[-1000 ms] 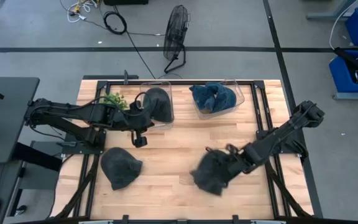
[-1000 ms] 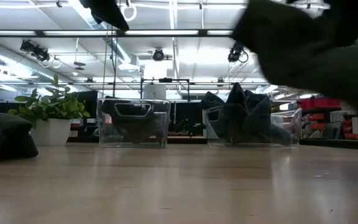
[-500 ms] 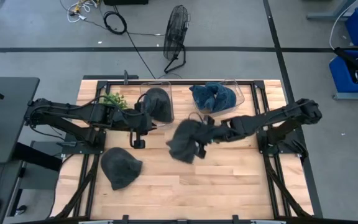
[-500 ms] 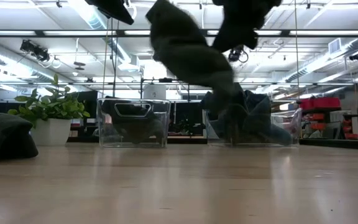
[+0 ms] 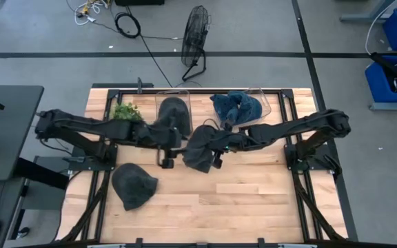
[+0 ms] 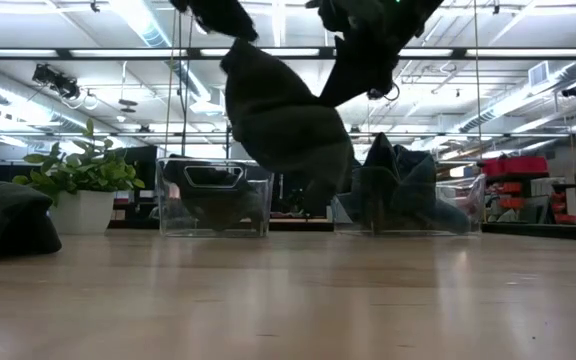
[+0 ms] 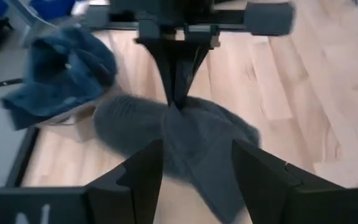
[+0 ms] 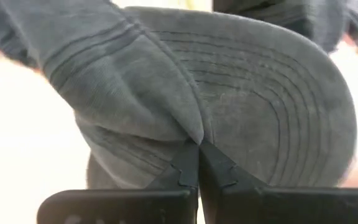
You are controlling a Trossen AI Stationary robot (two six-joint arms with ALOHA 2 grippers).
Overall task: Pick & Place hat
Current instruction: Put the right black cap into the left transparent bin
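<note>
A dark grey hat [image 5: 197, 148] hangs over the middle of the table, with my right gripper [image 8: 194, 155] shut on it. My left gripper [image 7: 194, 155] is open, and its two fingers stand on either side of the hat's upper part. A second dark hat [image 5: 134, 186] lies flat on the table at the near left. A third dark hat [image 5: 174, 114] sits in the left clear bin [image 5: 158, 103]. My right gripper pinches a fold of the hat's cloth [image 8: 188, 134] between its two fingers, where the stitched brim [image 8: 278, 93] meets the crown. The fingers reach in from the table's right side. The hat hangs below them, clear of the table [image 6: 278, 120]. My left gripper: I cannot tell whether its fingers touch the hat.
The right clear bin [image 5: 264, 103] at the far edge holds blue hats [image 5: 236, 107]. A potted plant [image 5: 125, 110] stands at the far left beside the left bin. Bare wood lies at the near middle and near right [image 5: 267, 200].
My right gripper has carried the hat from the near right of the table up and leftward to the middle, where the hat now hangs clear. My left gripper has shifted a little rightward toward the hat.
</note>
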